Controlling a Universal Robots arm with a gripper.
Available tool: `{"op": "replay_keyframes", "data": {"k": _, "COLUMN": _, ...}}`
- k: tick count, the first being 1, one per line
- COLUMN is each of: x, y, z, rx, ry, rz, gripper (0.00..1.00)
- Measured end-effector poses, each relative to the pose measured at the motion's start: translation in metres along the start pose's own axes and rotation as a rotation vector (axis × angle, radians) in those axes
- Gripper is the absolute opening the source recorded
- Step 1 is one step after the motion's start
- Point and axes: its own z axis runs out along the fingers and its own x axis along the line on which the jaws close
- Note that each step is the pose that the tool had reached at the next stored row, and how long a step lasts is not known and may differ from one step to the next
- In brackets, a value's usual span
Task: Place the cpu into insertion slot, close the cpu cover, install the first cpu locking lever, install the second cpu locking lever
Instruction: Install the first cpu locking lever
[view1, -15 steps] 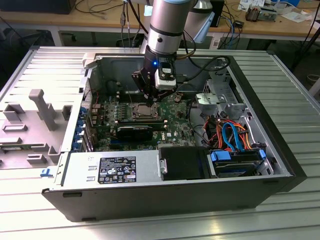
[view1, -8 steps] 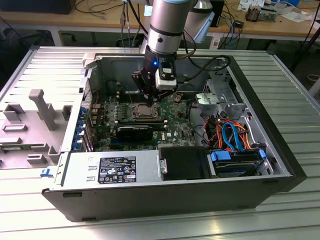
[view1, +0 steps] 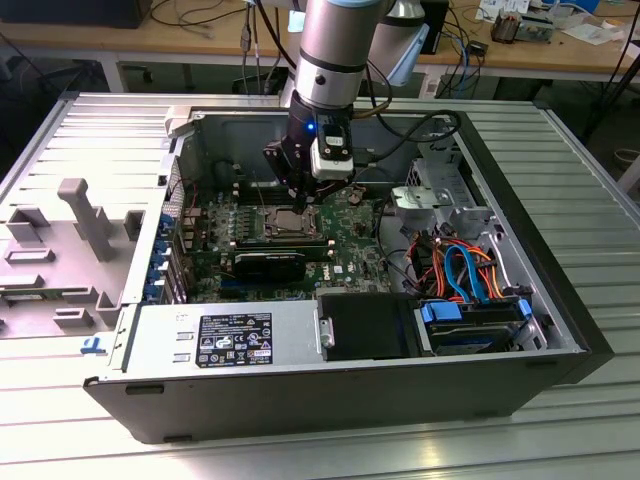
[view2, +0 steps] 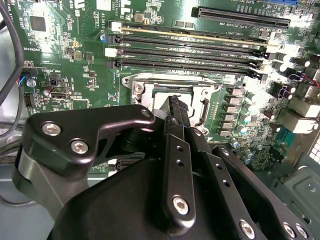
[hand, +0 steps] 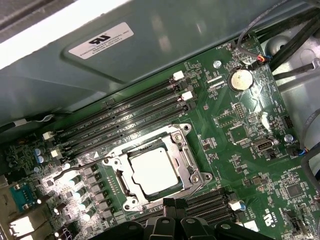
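Note:
The cpu (hand: 152, 170) lies flat in the insertion slot (view1: 285, 222), its silvery top showing through the window of the cpu cover (hand: 146, 142), which is down over it. A thin wire locking lever (hand: 80, 167) sticks out sideways from the socket toward a row of capacitors. My gripper (hand: 174, 204) hangs just above the socket's edge with its black fingertips (view2: 175, 102) pressed together and nothing between them. In the exterior view the gripper (view1: 298, 200) stands inside the open computer case, straight over the socket.
Long black memory slots (hand: 125, 117) run beside the socket. A coin battery (hand: 241, 78) sits on the green board. The case holds a power supply (view1: 225, 335), a drive bay (view1: 470, 325) and coloured cables (view1: 460, 265). A grey fixture (view1: 85, 220) stands at the exterior view's left.

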Motion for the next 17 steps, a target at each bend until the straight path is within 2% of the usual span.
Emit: {"op": "replay_keyframes", "data": {"k": 17, "x": 0.0000, "y": -0.0001, "z": 0.0000, "rx": 0.0003, "ry": -0.0008, "rz": -0.010, "gripper": 0.11}}
